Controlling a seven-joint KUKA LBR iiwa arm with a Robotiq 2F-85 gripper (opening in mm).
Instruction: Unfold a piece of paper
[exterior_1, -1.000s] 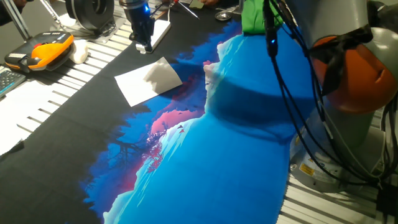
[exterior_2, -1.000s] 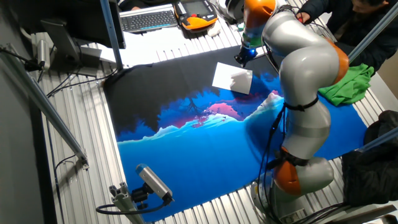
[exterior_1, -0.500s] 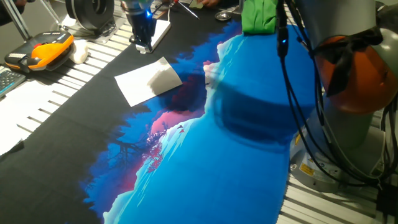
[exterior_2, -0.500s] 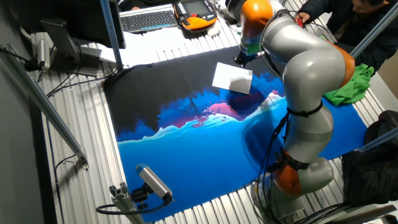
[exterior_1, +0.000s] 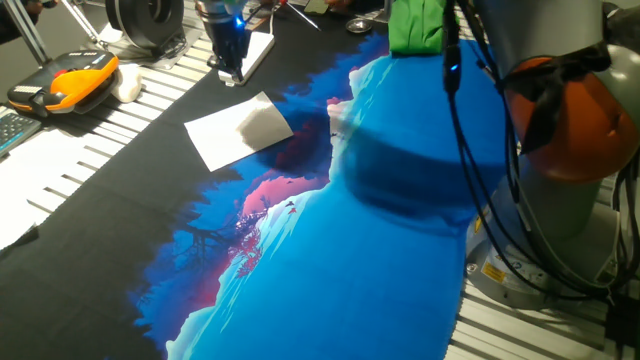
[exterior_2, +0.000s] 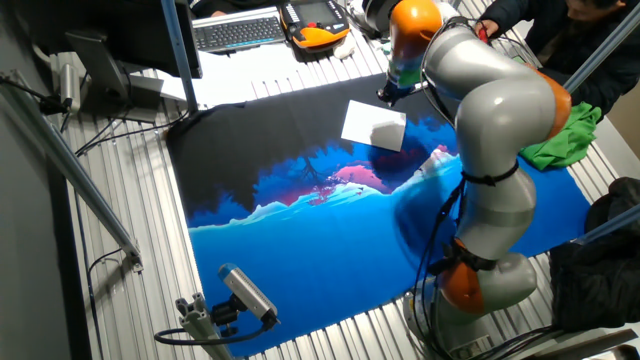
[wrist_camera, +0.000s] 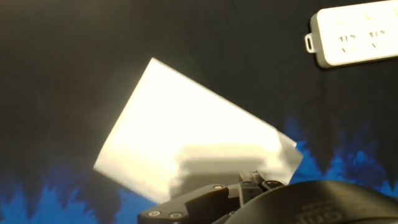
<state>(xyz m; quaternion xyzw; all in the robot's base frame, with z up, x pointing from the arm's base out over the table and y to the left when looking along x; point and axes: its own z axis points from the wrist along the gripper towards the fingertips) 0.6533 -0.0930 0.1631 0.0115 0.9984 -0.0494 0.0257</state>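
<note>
The piece of paper (exterior_1: 238, 131) lay on the dark part of the blue-and-black cloth (exterior_1: 380, 230) that covered the desk (exterior_2: 130, 250), in the upper left of one fixed view and upper centre of the other (exterior_2: 374, 126). The arm above cast a shadow on it, and the sheet appeared to be folded over and lying flat.

The gripper (exterior_1: 230, 62) hung near the top edge of that fixed view, just beyond the far corner of the paper and apart from it. Nothing was between the jaws, as far as could be made out, and they were closed, though small, dark and partly lost against the background.

Judging by this, the step in hand was the approach, with no grasp yet made. The next move would likely call for bringing the jaws down onto the flap at its free edge, pinching only the top layer, then carrying it over the crease without dragging the whole sheet across the cloth.

In the hand view the paper (wrist_camera: 193, 149) filled the centre, tilted, its lower edge hidden behind the dark body of the hand. The fingertips themselves just showed there. A white labelled block (wrist_camera: 354, 36) sat cut off at the upper right; its print was too blurred to read.
</note>
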